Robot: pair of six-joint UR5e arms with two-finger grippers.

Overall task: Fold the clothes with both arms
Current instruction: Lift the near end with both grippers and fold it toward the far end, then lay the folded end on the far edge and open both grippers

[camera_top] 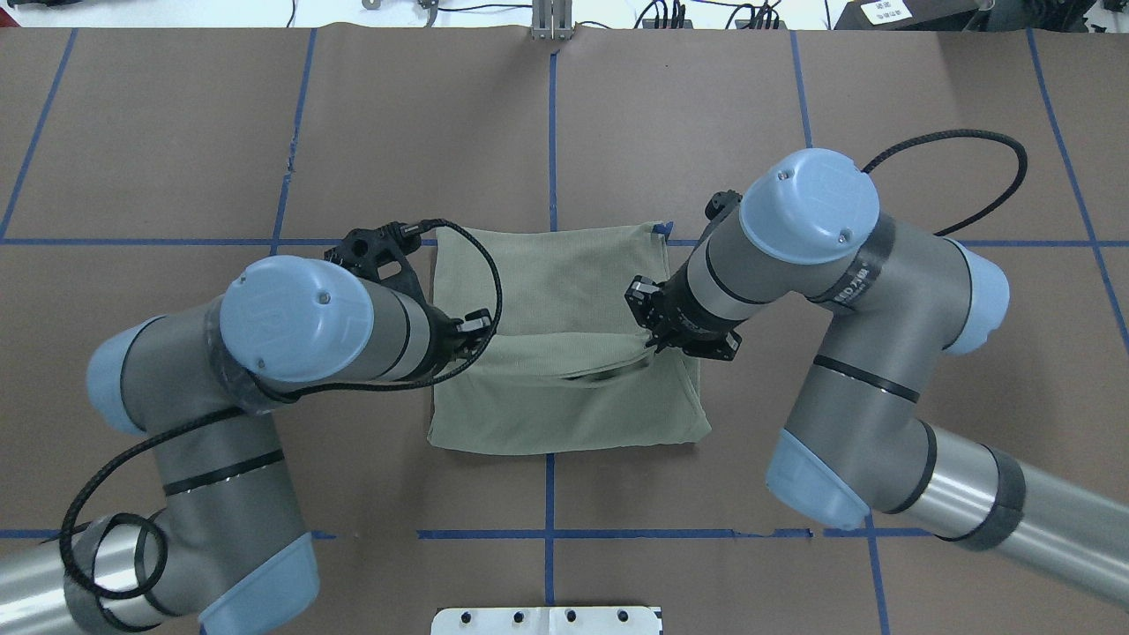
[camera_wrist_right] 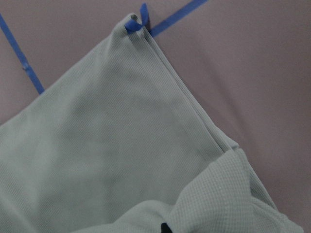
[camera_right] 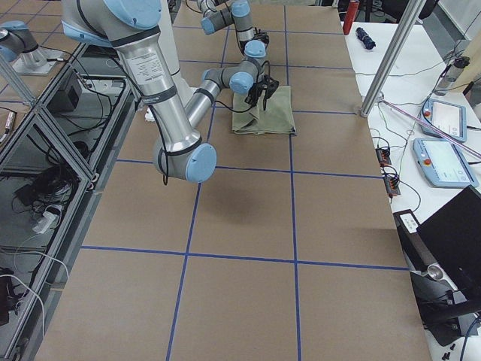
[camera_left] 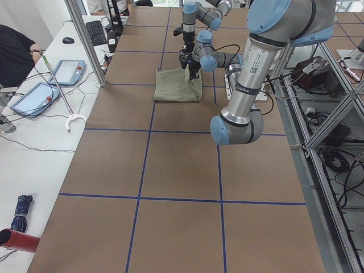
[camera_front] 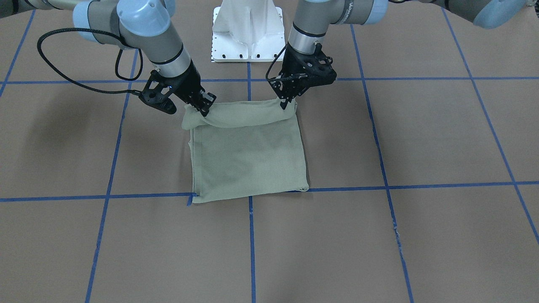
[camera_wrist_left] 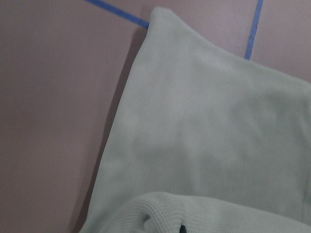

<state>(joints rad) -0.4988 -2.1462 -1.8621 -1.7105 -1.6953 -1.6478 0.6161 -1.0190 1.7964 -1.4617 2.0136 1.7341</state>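
The sage-green shirt (camera_front: 248, 160) lies folded into a rough square on the brown table, also visible from above (camera_top: 564, 282). Its edge nearest the robot is raised into a rolled flap. My left gripper (camera_front: 286, 103) is shut on one corner of that flap, and from overhead the left gripper (camera_top: 476, 331) sits at the shirt's left side. My right gripper (camera_front: 205, 108) is shut on the other corner, seen from above as the right gripper (camera_top: 654, 339). Both wrist views show the flat shirt (camera_wrist_left: 209, 136) (camera_wrist_right: 107, 145) below a pinched fold.
Blue tape lines (camera_front: 251, 235) grid the brown table. The white pedestal base (camera_front: 247, 31) stands behind the shirt. A white side bench with tablets (camera_left: 34, 96), a person's sleeve (camera_left: 14, 48) and metal posts (camera_left: 85, 40) border the far side.
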